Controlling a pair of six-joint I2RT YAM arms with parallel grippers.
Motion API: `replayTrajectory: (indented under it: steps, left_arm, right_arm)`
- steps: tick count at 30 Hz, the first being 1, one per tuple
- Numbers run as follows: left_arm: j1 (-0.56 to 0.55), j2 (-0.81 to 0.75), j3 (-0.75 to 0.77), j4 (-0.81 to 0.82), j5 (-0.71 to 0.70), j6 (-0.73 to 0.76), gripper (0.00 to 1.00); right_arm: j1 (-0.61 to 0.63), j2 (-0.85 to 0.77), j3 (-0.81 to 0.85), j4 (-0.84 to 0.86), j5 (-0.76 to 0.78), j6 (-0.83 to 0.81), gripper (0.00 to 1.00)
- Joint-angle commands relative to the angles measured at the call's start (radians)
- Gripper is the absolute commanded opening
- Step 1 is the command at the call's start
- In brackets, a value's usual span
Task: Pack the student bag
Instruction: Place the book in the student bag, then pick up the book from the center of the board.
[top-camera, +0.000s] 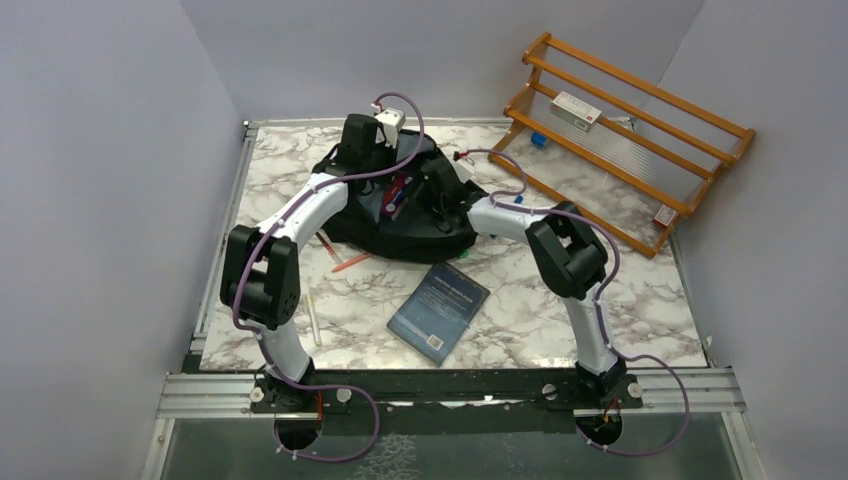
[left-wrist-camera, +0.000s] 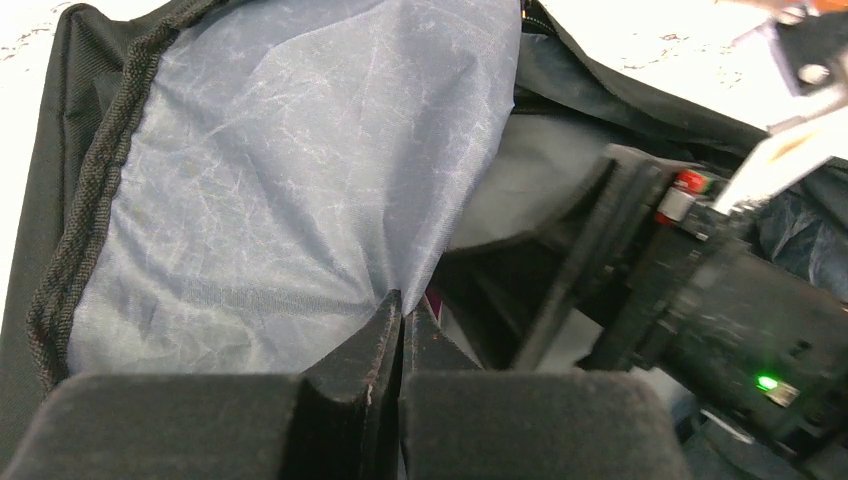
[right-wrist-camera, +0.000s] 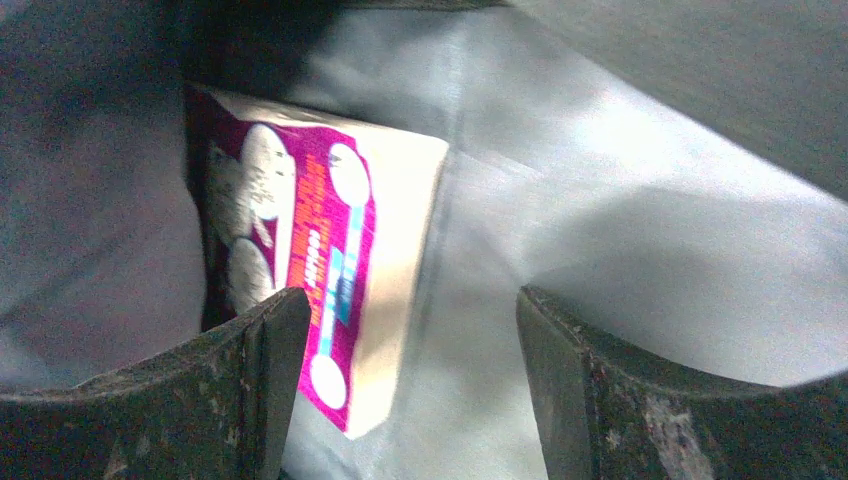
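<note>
Sitting near tabletop's far edge, mid-width: student bag (top-camera: 420, 238), large black soft fabric backpack, both arms reaching into mouth.

Left wrist view: left gripper (left-wrist-camera: 400, 312) pinching pale grey lining (left-wrist-camera: 300, 200), fingers pressed together.

Right wrist view: right gripper (right-wrist-camera: 410, 310) hanging wide, holding nothing, near magenta-and-white cardboard box (right-wrist-camera: 320, 250) lying inside bag.

Risk: lining slipping from pinch, mouth collapsing, snagging right fingers.

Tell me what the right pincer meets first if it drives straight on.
Likely the pale grey lining of the student bag, dead ahead between the open fingers of the right pincer. The magenta box lies just beside that line and may catch one finger; depth is unclear.
</note>
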Motion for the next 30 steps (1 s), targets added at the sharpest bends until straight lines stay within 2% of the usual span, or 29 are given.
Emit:
replayTrajectory:
  steps: [1, 6, 11, 15, 19, 22, 25, 30]
  left_arm:
    - [0.004, 0.01, 0.014, 0.044, 0.032, -0.015, 0.0]
    - [0.004, 0.023, 0.028, 0.026, -0.003, -0.02, 0.0]
    - [0.004, 0.044, 0.036, 0.016, -0.003, -0.019, 0.02]
    - [0.004, 0.056, 0.04, 0.014, 0.007, -0.02, 0.11]
    - [0.004, 0.063, 0.042, 0.01, 0.01, -0.022, 0.21]
    - [0.004, 0.069, 0.042, 0.009, 0.012, -0.025, 0.3]
    - [0.004, 0.073, 0.047, 0.008, 0.029, -0.036, 0.36]
    - [0.004, 0.053, 0.056, 0.007, 0.081, -0.077, 0.56]
  right_arm:
    - [0.007, -0.128, -0.107, -0.025, 0.076, -0.077, 0.8]
    - [0.005, -0.311, -0.256, 0.092, 0.046, -0.134, 0.79]
    - [0.006, -0.493, -0.366, 0.079, 0.059, -0.213, 0.79]
    - [0.005, -0.65, -0.494, 0.057, 0.087, -0.287, 0.79]
    - [0.005, -0.81, -0.61, -0.057, 0.092, -0.321, 0.8]
    - [0.005, -0.915, -0.676, -0.198, 0.094, -0.264, 0.8]
    - [0.005, -1.01, -0.754, -0.268, 0.08, -0.189, 0.8]
    - [0.005, -1.087, -0.84, -0.38, 0.052, -0.05, 0.79]
